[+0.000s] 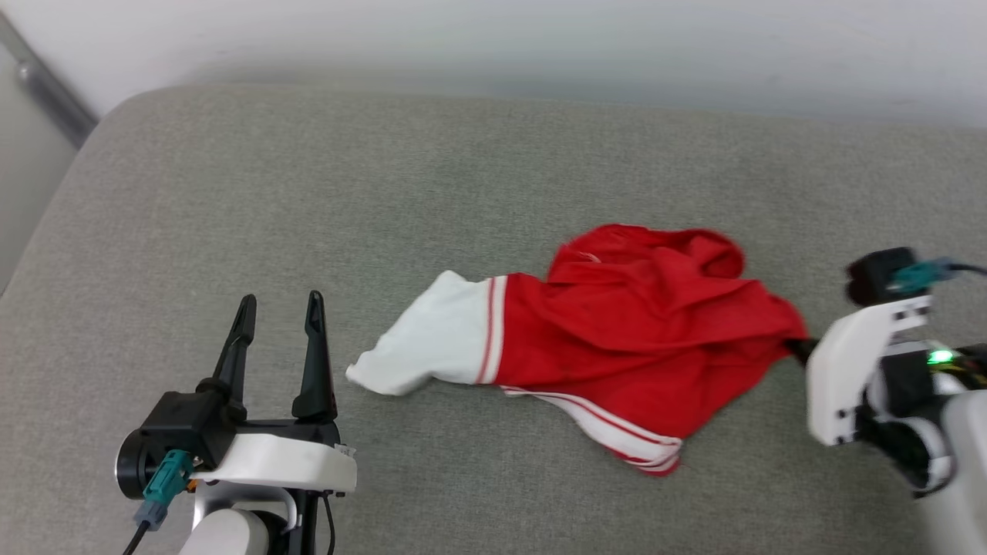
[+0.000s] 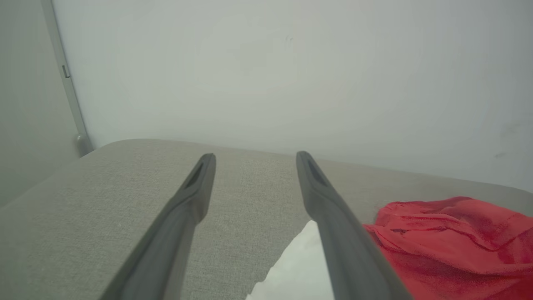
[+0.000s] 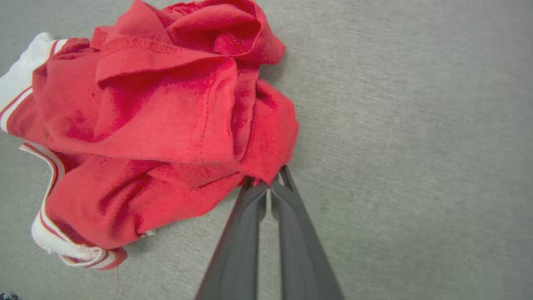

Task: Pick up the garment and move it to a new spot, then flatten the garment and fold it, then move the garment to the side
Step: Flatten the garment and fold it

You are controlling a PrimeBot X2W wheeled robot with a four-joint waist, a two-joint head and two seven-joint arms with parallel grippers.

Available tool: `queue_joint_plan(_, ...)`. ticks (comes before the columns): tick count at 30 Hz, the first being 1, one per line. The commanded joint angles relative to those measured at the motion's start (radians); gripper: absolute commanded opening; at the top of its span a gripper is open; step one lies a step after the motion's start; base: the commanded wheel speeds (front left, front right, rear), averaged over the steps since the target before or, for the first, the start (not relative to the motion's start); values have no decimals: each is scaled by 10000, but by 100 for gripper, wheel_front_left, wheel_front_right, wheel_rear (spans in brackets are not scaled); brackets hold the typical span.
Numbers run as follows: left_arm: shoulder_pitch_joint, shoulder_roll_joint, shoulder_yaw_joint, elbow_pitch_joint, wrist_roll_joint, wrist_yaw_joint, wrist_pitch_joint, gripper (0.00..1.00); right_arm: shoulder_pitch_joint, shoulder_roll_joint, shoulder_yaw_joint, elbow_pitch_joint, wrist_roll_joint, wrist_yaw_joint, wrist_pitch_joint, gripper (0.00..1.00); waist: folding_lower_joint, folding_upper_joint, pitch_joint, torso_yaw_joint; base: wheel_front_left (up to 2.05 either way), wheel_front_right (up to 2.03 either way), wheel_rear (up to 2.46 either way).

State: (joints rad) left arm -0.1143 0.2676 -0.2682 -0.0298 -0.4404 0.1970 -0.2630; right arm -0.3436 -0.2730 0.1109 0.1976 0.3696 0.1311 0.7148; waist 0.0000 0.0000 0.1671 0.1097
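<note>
Right pincer [image 3: 269,185] is clamped on the crumpled red shirt's [image 1: 640,339] right edge; left pincer [image 1: 280,302] is held spread; woven grey cushion [image 1: 308,193] extends leftward.

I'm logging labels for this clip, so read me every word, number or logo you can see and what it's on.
None can be read. The red shirt lies crumpled on the grey cushion, showing plain red cloth, a white sleeve and striped trim; no lettering is visible.
</note>
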Motion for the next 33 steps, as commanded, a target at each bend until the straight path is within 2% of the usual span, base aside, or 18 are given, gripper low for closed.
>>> queue_joint_plan(1,-1,-2,20,-49,77,-30,-23,100,129,-133,-298,-49,-74,-7,-18,0,0,0,50,-105,0,0,0)
queue_joint_plan(3,-34,21,24,-59,89,-33,-23,100,267,-351,-918,48,-313,-7,-19,0,0,0,116,-175,0,0,0)
queue_joint_plan(7,-107,77,21,-87,138,-39,-22,100,474,-246,-1977,341,-626,-7,-239,0,0,0,244,-303,0,0,0)
queue_joint_plan(10,-202,104,-25,-54,129,-88,-1,100,506,85,-2290,630,-774,-5,-688,0,0,0,339,-324,0,0,0)
queue_joint_plan(11,-207,118,-32,-30,122,-90,0,100,580,237,-2271,786,-797,-5,-830,4,0,0,349,-335,0,0,0)
queue_joint_plan(12,-211,133,-35,-11,116,-88,8,100,626,372,-2207,891,-744,-5,-1001,27,0,0,351,-349,0,0,0)
queue_joint_plan(13,-218,146,-34,-7,110,-85,12,100,607,455,-2166,936,-731,-5,-1251,100,0,0,355,-364,0,0,0)
queue_joint_plan(19,-45,235,-51,54,91,-25,98,100,957,823,-2204,1213,-565,-7,-2988,100,0,0,70,-455,0,0,0)
queue_joint_plan(23,151,292,-62,29,84,47,194,100,1401,1016,-2542,830,-546,-5,-4291,100,0,0,-271,-624,0,0,0)
queue_joint_plan(26,300,349,-91,-13,73,68,276,100,1723,1079,-2581,345,-626,-5,-4765,100,0,0,-500,-763,0,0,0)
queue_joint_plan(30,420,412,-159,-107,64,90,384,100,2016,901,-1933,-581,-615,-5,-4225,100,0,0,-676,-897,0,0,0)
queue_joint_plan(33,469,432,-205,-153,59,124,458,100,2263,587,-1009,-1229,-452,-5,-2939,100,0,0,-764,-920,0,0,0)
